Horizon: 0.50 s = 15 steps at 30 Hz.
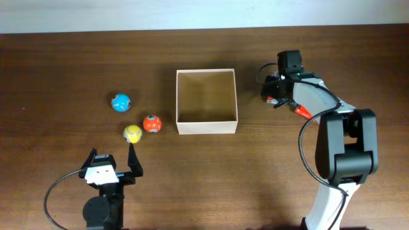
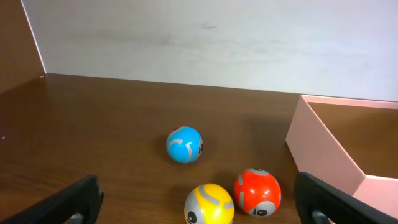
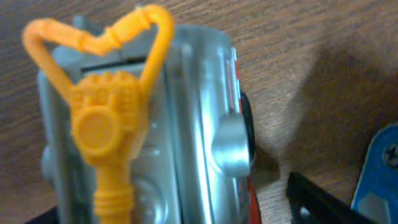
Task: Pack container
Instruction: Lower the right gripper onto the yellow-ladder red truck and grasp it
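The container (image 1: 206,127), a square cream-white box with a tan inside, stands empty at the table's middle; its wall shows in the left wrist view (image 2: 323,152). My right gripper (image 1: 271,89) is low over a silver toy vehicle (image 1: 275,100) to the right of the box. In the right wrist view the toy (image 3: 186,124) carries an orange hook (image 3: 102,106); my right finger (image 3: 323,202) stands apart from its side, and the other finger is hidden. My left gripper (image 1: 112,163) is open and empty, just in front of the yellow ball (image 2: 209,204).
A blue ball (image 1: 121,102), a red-orange ball (image 1: 151,123) and a yellow ball (image 1: 133,133) lie left of the box. A red-orange piece (image 1: 302,111) peeks from under the right arm. A blue object (image 3: 379,168) lies right of the toy.
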{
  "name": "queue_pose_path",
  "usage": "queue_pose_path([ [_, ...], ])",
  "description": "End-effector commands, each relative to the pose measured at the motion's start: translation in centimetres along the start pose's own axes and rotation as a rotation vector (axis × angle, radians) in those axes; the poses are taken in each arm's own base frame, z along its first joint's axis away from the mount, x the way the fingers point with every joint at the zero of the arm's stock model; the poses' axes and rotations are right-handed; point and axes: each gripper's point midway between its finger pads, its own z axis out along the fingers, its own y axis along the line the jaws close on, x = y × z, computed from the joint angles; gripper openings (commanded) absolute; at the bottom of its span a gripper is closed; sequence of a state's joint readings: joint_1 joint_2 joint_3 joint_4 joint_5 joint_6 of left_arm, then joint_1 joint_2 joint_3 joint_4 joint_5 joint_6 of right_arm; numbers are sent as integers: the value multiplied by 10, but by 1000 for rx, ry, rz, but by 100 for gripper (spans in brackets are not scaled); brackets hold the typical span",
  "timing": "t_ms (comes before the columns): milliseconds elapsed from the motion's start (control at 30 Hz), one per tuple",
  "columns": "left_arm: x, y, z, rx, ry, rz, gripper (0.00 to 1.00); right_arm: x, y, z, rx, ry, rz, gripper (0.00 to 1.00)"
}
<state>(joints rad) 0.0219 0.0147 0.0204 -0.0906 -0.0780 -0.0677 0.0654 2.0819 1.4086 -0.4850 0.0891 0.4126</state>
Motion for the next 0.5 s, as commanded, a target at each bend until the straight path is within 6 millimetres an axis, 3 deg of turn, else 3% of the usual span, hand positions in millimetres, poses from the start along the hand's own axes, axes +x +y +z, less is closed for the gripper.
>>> queue_pose_path([
  [0,0,-1,0,9,-2,15,99,-6,2,0,12,-19,-8,73],
  [467,0,-1,0,9,-3,15,99,-7,3,0,12,-23,-178,68],
])
